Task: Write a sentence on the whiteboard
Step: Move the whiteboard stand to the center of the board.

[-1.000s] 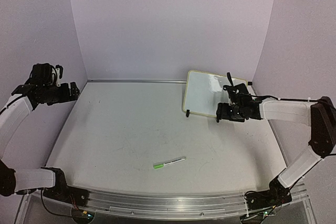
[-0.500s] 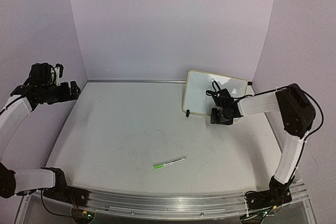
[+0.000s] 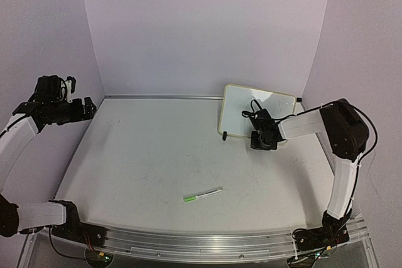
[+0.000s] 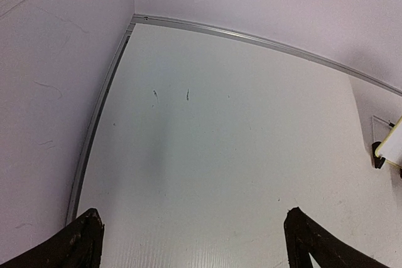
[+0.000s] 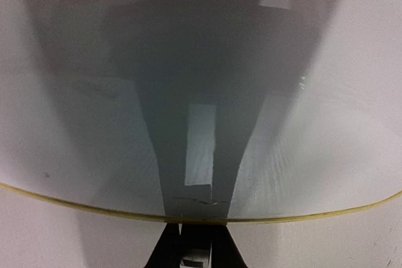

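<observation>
The whiteboard [image 3: 242, 108], a small rectangular glossy white panel in a pale yellow-cream rounded frame, was stood tilted on black feet [image 3: 225, 135] directly ahead of the right gripper [image 5: 196, 230]. No writing was visible on its surface. The fingers of the right gripper were drawn together on one of the board's black feet. Their tips were placed at the lower frame edge, but contact with the frame itself could not be confirmed. The left gripper [image 4: 191, 218] was held wide apart and empty, far off to the left of the right gripper. The white-barrelled marker pen with a green end [image 3: 202, 194] was laid on the pale table [image 3: 144, 149], well behind and to the left of the right gripper, toward the arm bases.

The following faults were judged possible:

- If the tips were driven further forward, the lightly propped board could be slid back or tipped over.
- Because the frame is rounded and glossy, the tips could be deflected off it.
- With the pen ungripped, nothing could be written until it was collected.
</observation>
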Tool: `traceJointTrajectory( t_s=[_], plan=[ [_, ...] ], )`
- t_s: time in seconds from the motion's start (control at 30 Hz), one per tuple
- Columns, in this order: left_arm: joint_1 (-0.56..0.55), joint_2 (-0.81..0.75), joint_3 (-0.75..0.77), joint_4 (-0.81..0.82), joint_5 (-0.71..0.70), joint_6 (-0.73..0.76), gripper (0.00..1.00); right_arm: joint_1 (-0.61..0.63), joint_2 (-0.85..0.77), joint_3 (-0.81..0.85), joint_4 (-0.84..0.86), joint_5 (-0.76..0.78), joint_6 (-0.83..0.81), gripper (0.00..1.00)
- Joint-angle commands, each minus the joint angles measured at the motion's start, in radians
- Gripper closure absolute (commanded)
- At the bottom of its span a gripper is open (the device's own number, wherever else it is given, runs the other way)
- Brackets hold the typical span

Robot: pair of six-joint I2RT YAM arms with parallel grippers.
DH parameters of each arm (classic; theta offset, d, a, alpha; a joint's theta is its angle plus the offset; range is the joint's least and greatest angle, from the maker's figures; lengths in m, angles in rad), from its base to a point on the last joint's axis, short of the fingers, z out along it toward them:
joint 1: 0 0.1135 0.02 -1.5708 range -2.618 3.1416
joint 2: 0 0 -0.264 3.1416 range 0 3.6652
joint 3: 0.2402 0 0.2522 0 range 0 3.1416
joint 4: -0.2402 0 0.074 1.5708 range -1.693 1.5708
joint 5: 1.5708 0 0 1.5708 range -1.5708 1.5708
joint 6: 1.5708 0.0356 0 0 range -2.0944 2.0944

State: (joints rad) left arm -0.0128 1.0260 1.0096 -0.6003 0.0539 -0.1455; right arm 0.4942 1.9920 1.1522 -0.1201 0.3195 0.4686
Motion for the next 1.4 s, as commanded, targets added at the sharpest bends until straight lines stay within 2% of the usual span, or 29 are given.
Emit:
traceJointTrajectory(
  t_s=[0.0, 0.1, 0.3, 0.6, 1.03, 1.07, 1.17, 1.23, 1.37],
  plan=[
    [0.002, -0.010, -0.005, 0.027, 0.013, 0.015, 0.01, 0.007, 0.021, 0.030, 0.020, 0.040, -0.012, 0.94],
    [0.002, -0.008, -0.004, 0.027, 0.015, 0.015, 0.01, 0.017, 0.017, 0.026, 0.025, 0.043, -0.023, 1.00],
    [0.002, -0.006, -0.003, 0.029, 0.020, 0.014, 0.01, 0.054, -0.002, 0.015, 0.029, 0.033, -0.027, 1.00],
    [0.002, 0.002, -0.010, 0.038, 0.052, 0.012, 0.01, 0.186, -0.003, 0.025, 0.021, 0.018, -0.039, 1.00],
    [0.002, 0.035, -0.020, 0.060, 0.160, 0.009, 0.01, 0.413, 0.100, 0.192, -0.059, -0.034, -0.030, 1.00],
    [0.002, 0.037, -0.020, 0.063, 0.169, 0.008, 0.01, 0.422, 0.103, 0.199, -0.060, -0.043, -0.027, 0.96],
    [0.002, 0.049, -0.022, 0.067, 0.191, 0.007, 0.01, 0.439, 0.088, 0.210, -0.064, -0.061, -0.028, 0.76],
    [0.002, 0.051, -0.023, 0.069, 0.203, 0.007, 0.01, 0.445, 0.053, 0.202, -0.066, -0.080, -0.030, 0.58],
    [0.002, 0.058, -0.026, 0.072, 0.214, 0.007, 0.01, 0.447, -0.062, 0.142, -0.066, -0.128, -0.039, 0.32]
  ],
)
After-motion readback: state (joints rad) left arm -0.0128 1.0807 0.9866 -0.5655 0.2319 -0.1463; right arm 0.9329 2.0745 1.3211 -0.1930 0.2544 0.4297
